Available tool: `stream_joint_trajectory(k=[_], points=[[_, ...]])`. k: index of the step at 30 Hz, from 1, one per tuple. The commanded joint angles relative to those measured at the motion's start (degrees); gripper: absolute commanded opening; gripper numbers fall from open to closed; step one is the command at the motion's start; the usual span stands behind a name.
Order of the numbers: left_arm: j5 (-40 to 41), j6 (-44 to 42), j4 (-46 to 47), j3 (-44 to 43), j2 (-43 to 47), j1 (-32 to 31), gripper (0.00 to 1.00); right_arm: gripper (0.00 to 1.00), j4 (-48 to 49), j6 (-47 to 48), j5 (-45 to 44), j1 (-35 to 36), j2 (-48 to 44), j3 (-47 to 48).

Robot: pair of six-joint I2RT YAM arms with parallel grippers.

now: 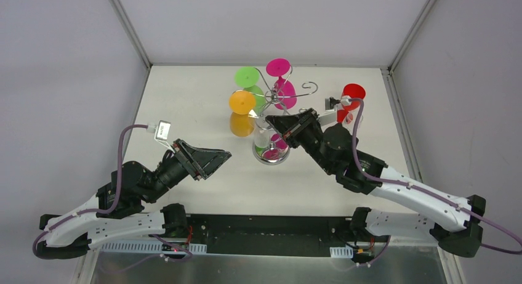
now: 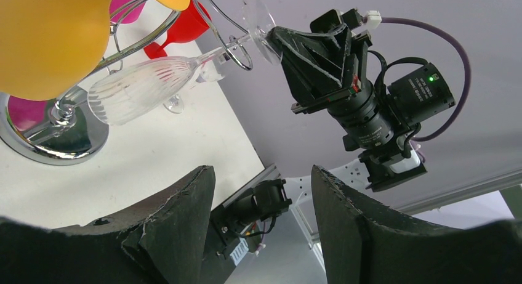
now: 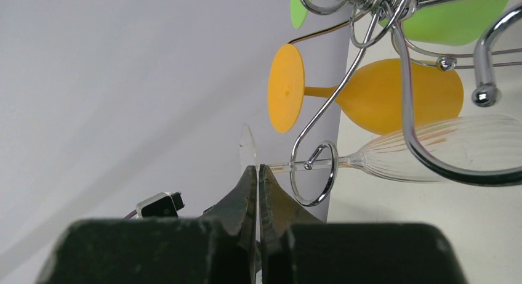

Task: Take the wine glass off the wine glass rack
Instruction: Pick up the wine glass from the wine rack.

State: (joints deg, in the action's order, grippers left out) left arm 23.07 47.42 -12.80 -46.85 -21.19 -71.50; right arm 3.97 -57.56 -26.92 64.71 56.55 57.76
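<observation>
Not yet lifted free, the wine glass — hung by its stem in a scroll loop of the wine glass rack. At the foot's rim, the right gripper, fingers pressed together, hold on the glass unclear; left gripper spread, empty, well apart from the rack.

The white table top lies free at the left and lower centre of the overhead frame, but the shiny chrome wire rack, hung with an orange glass, a green glass and a magenta glass, blocks the upper centre, with a red glass at its right.
</observation>
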Motion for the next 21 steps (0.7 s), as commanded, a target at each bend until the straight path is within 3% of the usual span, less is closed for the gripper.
stream_joint_trajectory(k=[1,21], points=[[0.31,-0.49,1.12,-0.06,0.10,0.64,0.60,0.00,3.38,2.23,-3.49,0.24,-0.08,3.38],[0.78,0.06,0.76,0.27,0.54,0.66,0.60,0.00,0.82,5.67,-9.89,0.18,-9.54,-1.98]])
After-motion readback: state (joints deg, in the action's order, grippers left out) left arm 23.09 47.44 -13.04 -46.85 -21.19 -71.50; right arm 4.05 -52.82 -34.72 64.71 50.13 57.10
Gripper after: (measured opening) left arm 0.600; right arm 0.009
